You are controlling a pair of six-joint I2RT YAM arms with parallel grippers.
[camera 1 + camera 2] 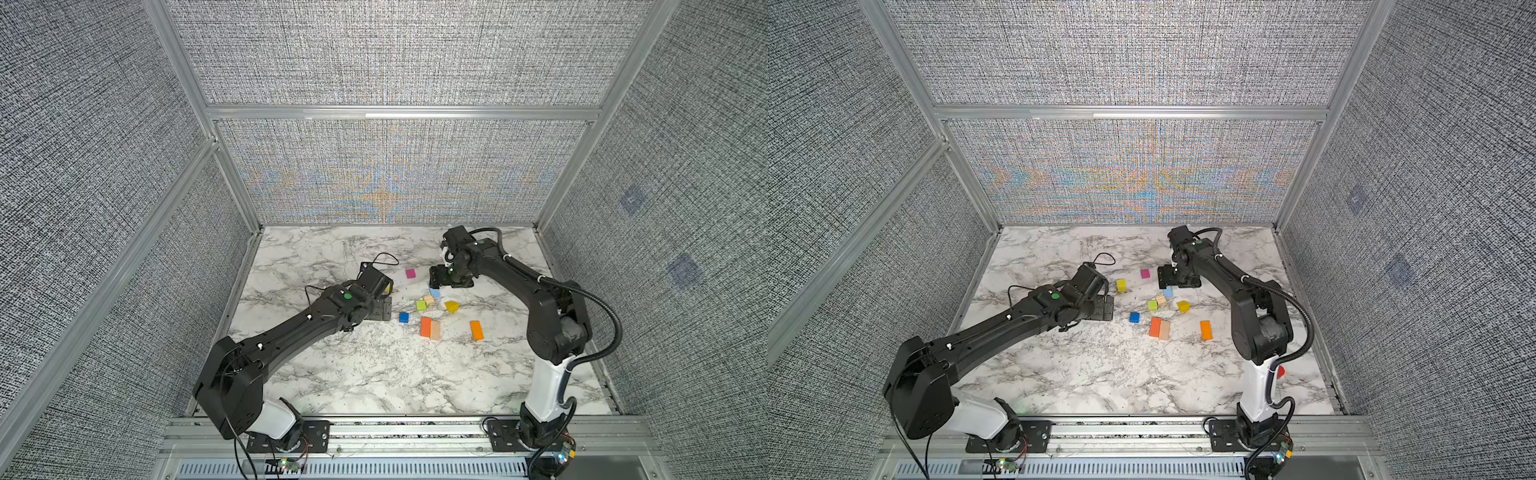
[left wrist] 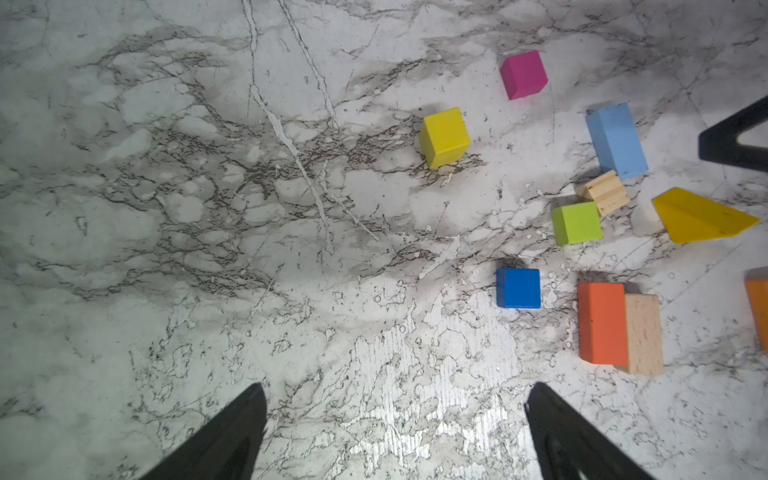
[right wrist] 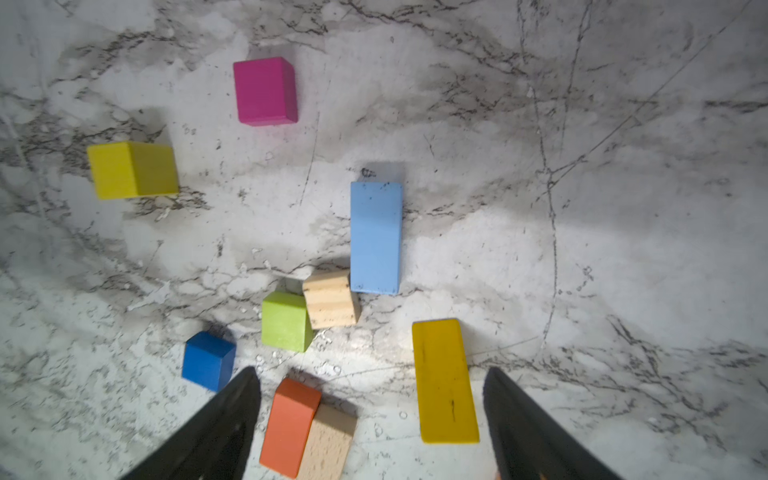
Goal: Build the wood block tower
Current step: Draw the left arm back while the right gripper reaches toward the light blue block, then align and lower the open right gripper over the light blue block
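Looking at both top views, the wood blocks [image 1: 425, 327] [image 1: 1155, 327] lie loose on the table [image 1: 374, 374], one layer, right of middle. Left wrist view: left hand [image 2: 397, 390] spread wide, empty (blue cube [image 2: 518, 288] ahead of it). Right wrist view: right hand [image 3: 372, 372] open too, empty, orange brick [image 3: 291, 419] touching tan brick [image 3: 328, 444] below.

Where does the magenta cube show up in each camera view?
In a top view: the magenta cube is the farthest block back, behind the cluster.
In a top view: same spot, right of the yellow cube.
Left wrist: it stands alone, near the yellow cube.
Right wrist: alone again, touching nothing.
Shared landmark: the light blue brick lies close by in every view.
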